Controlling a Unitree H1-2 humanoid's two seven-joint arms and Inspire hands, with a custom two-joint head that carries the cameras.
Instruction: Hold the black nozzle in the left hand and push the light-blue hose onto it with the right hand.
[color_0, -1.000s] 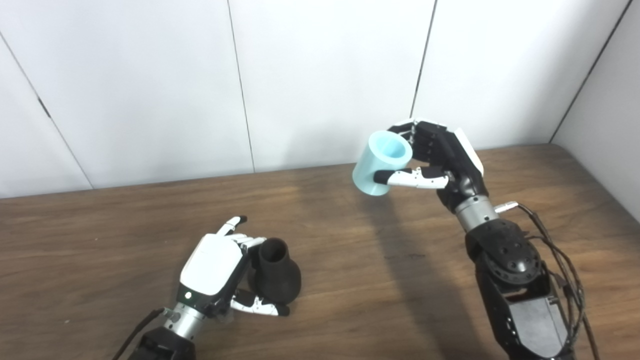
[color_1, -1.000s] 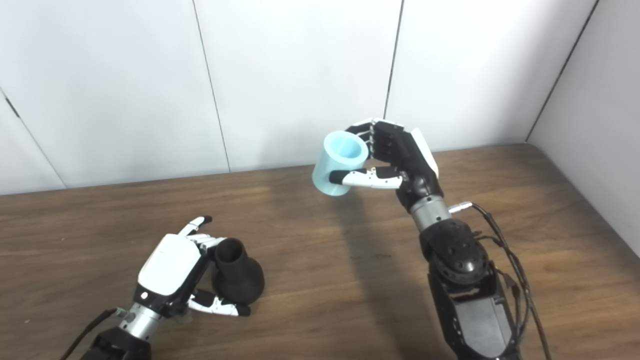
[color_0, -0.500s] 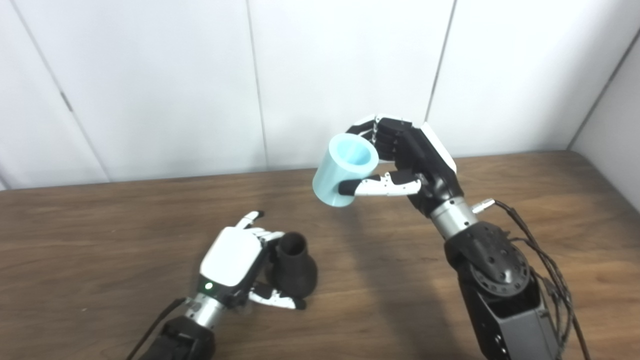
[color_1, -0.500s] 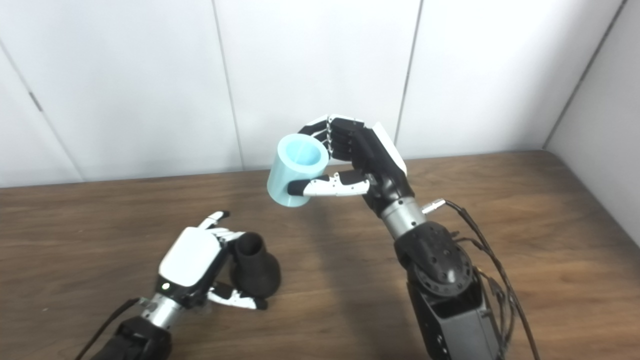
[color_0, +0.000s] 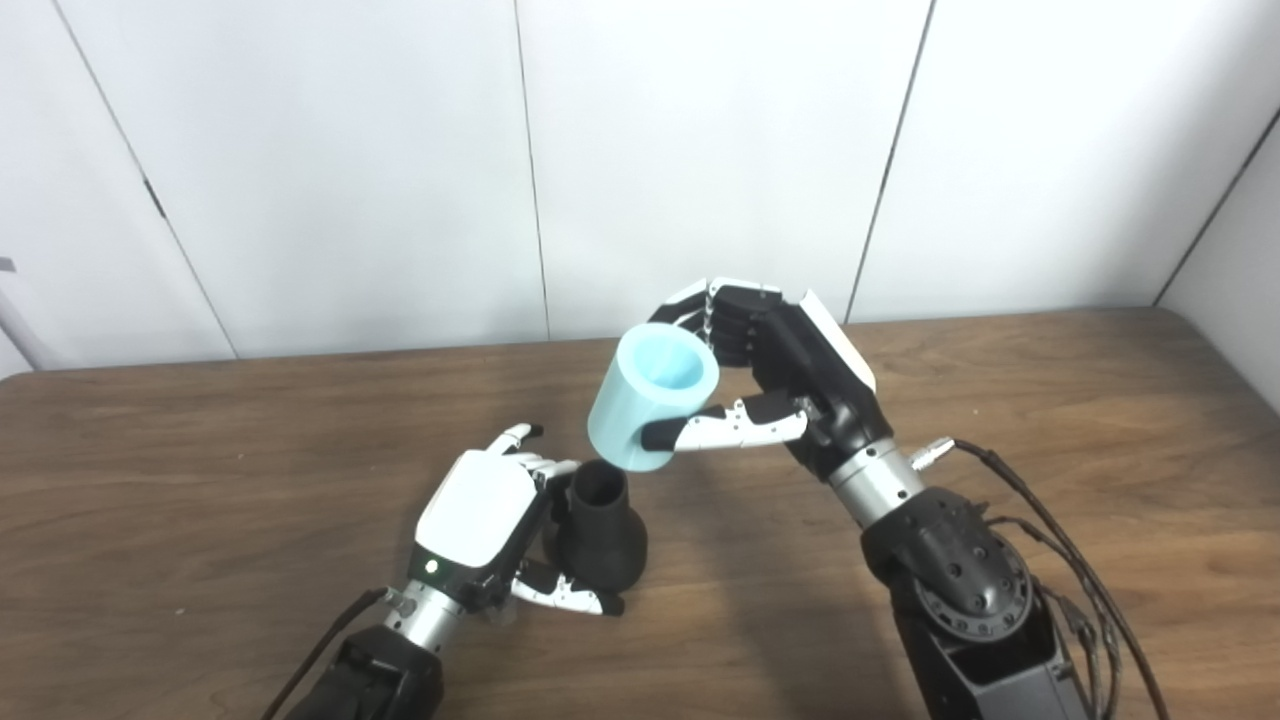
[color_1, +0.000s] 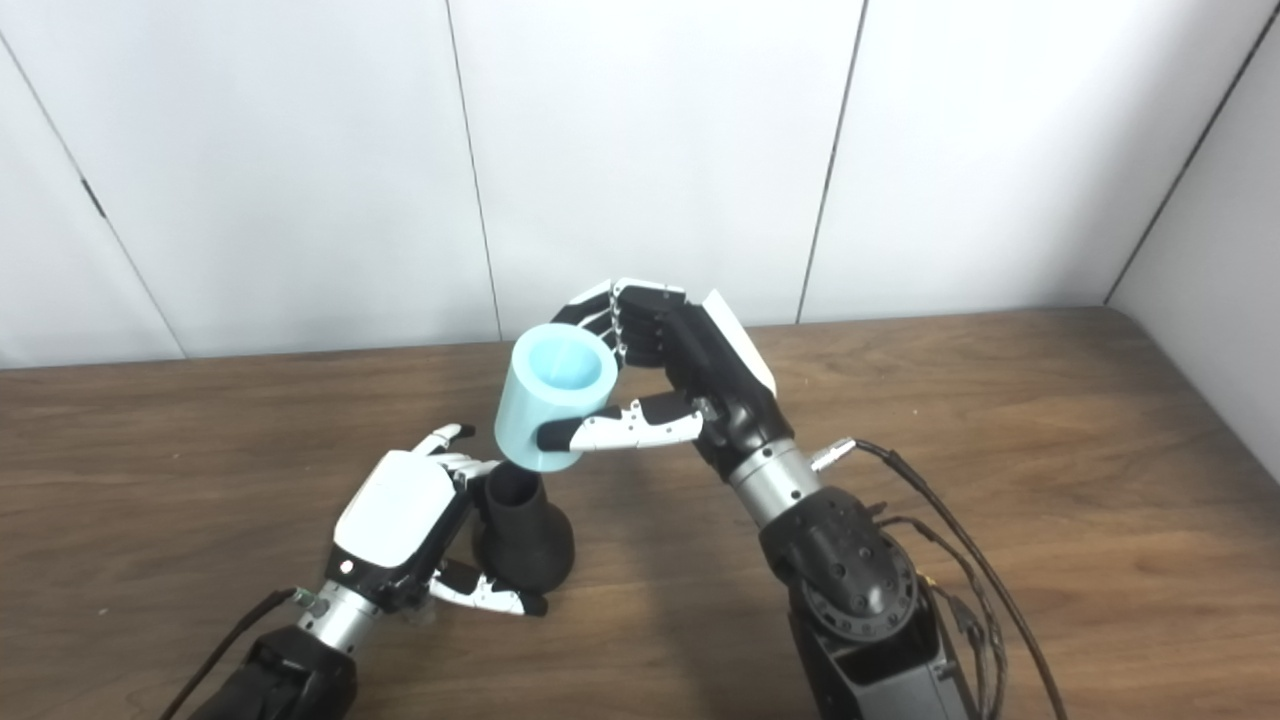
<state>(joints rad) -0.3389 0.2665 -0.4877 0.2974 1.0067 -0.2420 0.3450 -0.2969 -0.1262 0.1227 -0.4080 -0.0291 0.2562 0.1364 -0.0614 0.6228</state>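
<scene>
The black nozzle (color_0: 600, 530) stands upright on the wooden table (color_0: 200, 480), wide base down and open neck up. My left hand (color_0: 480, 520) is shut on the nozzle, fingers behind it and thumb across the front of the base. My right hand (color_0: 780, 390) is shut on the light-blue hose (color_0: 650, 398), a short wide tube tilted with its open end up. It holds the hose in the air just above and slightly right of the nozzle's neck. The hose's lower rim nearly overlaps the neck in the right eye view (color_1: 552, 410).
White wall panels (color_0: 700, 150) rise behind the table's far edge. Black cables (color_0: 1060, 540) trail from my right forearm over the table at the right. A side wall (color_0: 1240, 240) closes the right end.
My right hand has carried the hose left to just above the nozzle. The camera has also shifted. My left hand keeps its hold on the nozzle.
</scene>
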